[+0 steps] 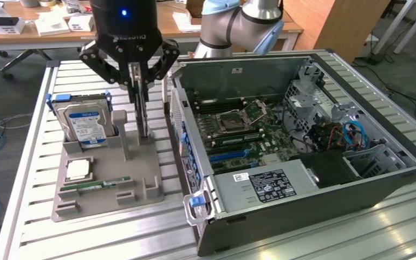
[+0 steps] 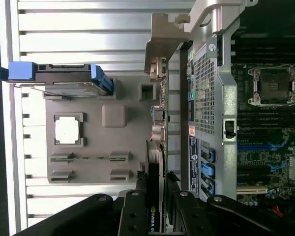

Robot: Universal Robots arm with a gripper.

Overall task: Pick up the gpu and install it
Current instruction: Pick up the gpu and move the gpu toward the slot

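The gpu [image 1: 143, 116] stands upright and edge-on between the fingers of my gripper [image 1: 137, 89], which is shut on its upper edge. Its lower end is at the right post of the grey holder [image 1: 114, 201]; I cannot tell whether it still touches the post. In the wrist view the gpu [image 2: 157, 128] runs away from the gripper [image 2: 156, 199] as a thin dark edge, ending in its silver bracket [image 2: 163, 39]. It hangs between the holder [image 2: 96, 103] and the open computer case [image 2: 211, 98]. The case [image 1: 381, 181] lies on its side, with the motherboard [image 1: 240, 127] exposed.
A silver hard drive [image 1: 85, 122] with blue rails stands in the holder's back slot. A processor [image 1: 78, 169] and a green memory stick [image 1: 96, 186] lie in the holder. The case holds a power supply [image 1: 266, 187] and blue cables [image 1: 352, 132]. Desks stand behind the slatted table [image 1: 85, 238].
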